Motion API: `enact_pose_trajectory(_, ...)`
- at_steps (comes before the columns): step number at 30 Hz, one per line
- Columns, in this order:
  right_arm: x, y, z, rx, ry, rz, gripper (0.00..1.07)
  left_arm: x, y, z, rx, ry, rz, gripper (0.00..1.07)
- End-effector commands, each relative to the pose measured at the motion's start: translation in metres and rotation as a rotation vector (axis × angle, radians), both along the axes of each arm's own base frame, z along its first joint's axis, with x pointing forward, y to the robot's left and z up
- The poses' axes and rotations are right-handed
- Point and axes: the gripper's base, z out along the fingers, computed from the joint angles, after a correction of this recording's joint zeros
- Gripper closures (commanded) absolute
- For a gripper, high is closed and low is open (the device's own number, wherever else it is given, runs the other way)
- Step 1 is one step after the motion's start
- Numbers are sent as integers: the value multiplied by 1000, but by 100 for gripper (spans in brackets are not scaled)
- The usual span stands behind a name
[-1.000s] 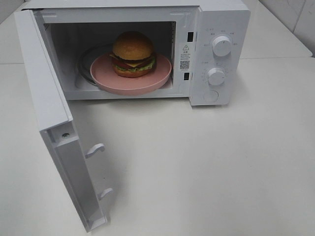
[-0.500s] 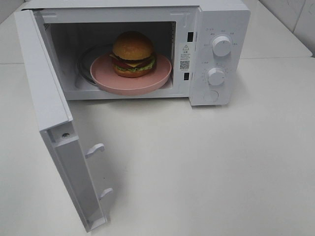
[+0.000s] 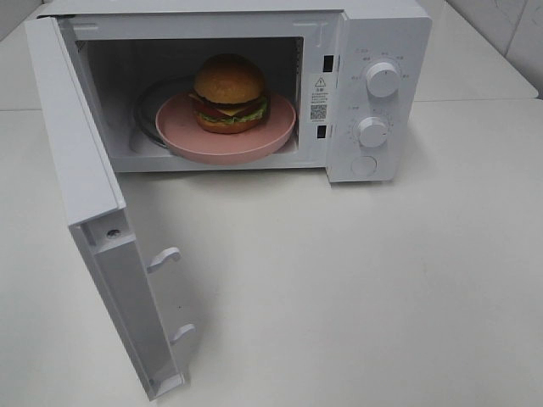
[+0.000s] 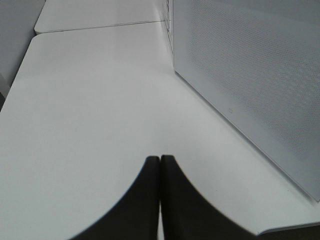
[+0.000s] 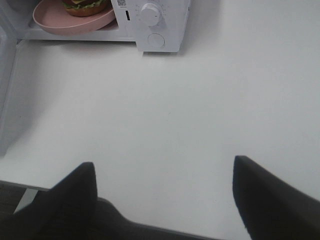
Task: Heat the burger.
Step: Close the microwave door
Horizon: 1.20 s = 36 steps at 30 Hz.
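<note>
Nothing shifted since earlier, we see: burger (image 3: 229,93) on pink plate (image 3: 180,131) inside microwave (image 3: 382,34). Open door (image 3: 76,153) juts out on left, nearest left arm. Left jaws pressed together; right jaws wide, empty.

The right wrist view's edge cut off the burger (image 5: 85,6); markings around the dial (image 3: 383,79) were too small to read.

On the microwave's (image 3: 382,34) front frame, a sticker (image 3: 320,83) bears a warning triangle over print too small to read. Just below it is a QR code (image 3: 318,111). Tiny markings ring the upper dial (image 3: 383,79) and lower dial (image 3: 372,131), all illegible.
</note>
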Motion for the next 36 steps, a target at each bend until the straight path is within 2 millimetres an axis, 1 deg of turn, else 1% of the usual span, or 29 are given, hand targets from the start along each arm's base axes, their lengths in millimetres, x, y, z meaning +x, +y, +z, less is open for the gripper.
enact_pose_trajectory(1, 2, 1, -1, -9, -79, 13, 36, -3, 0, 0, -6, -33, -2, 106)
enact_pose_trajectory(9, 5, 2, -2, -5, -96, 13, 36, -3, 0, 0, -6, -33, -2, 106)
enact_pose_trajectory(36, 5, 1, -3, -7, -89, 13, 36, -3, 0, 0, -6, -33, -2, 106)
